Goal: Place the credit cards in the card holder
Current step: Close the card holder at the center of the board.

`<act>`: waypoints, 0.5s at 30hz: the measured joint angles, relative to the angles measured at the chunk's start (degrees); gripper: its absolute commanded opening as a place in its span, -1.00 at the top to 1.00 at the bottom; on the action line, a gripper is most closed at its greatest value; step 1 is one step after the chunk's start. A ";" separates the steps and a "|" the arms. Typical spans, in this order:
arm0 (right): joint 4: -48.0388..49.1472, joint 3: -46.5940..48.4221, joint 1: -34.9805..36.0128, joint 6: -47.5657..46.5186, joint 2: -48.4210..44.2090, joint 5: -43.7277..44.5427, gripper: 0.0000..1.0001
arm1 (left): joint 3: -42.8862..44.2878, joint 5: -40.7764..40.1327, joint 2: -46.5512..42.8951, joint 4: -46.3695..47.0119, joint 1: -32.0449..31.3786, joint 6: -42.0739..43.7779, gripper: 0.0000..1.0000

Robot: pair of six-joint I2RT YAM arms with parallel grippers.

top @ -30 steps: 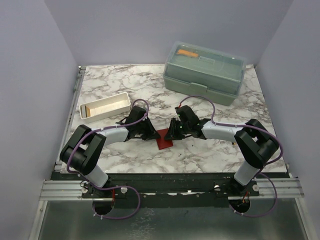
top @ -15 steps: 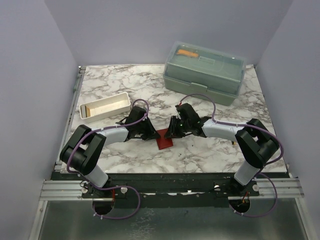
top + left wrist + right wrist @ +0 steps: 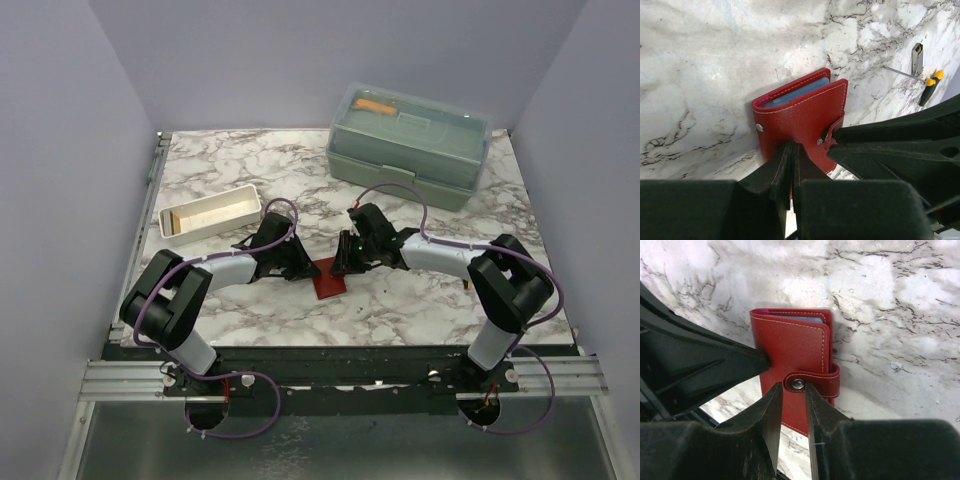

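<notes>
The dark-red card holder (image 3: 329, 282) lies folded on the marble table between both grippers, its strap snapped over the cover (image 3: 812, 382). Blue-grey card edges show in its far opening (image 3: 799, 92). My left gripper (image 3: 791, 148) is shut, its tips resting on the cover's near edge; it also shows in the top view (image 3: 303, 268). My right gripper (image 3: 794, 386) is slightly open, its two fingertips standing either side of the strap's metal snap, just above it; it also shows in the top view (image 3: 343, 267). No loose cards show on the table.
A long white tray (image 3: 210, 213) with a tan piece at its left end stands at the back left. A large pale-green lidded box (image 3: 410, 145) stands at the back right. A small yellow-handled tool (image 3: 930, 86) and a metal piece (image 3: 916, 51) lie right of the holder.
My right gripper has shifted a little left, over the card holder's strap. The left arm and the holder have not moved.
</notes>
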 measured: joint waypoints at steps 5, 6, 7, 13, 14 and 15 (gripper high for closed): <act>-1.22 1.03 0.02 -0.72 1.11 0.96 0.42 | 0.00 0.04 0.00 0.02 0.00 0.02 0.85; -1.55 1.31 0.02 -0.94 1.29 1.16 0.41 | 0.00 0.04 0.00 0.02 0.00 0.02 0.85; -1.90 1.75 0.07 -1.11 1.53 1.31 0.41 | 0.00 0.07 0.00 0.02 0.00 0.04 0.85; -3.30 4.20 0.85 -1.99 2.97 2.56 0.33 | 0.00 0.11 0.00 0.04 0.00 0.20 0.85; -3.80 4.74 1.07 -2.12 3.23 2.97 0.33 | 0.00 0.13 0.00 0.04 0.00 0.20 0.86; -4.42 5.31 1.33 -2.21 3.45 3.54 0.32 | 0.00 0.13 0.00 0.04 0.00 0.22 0.86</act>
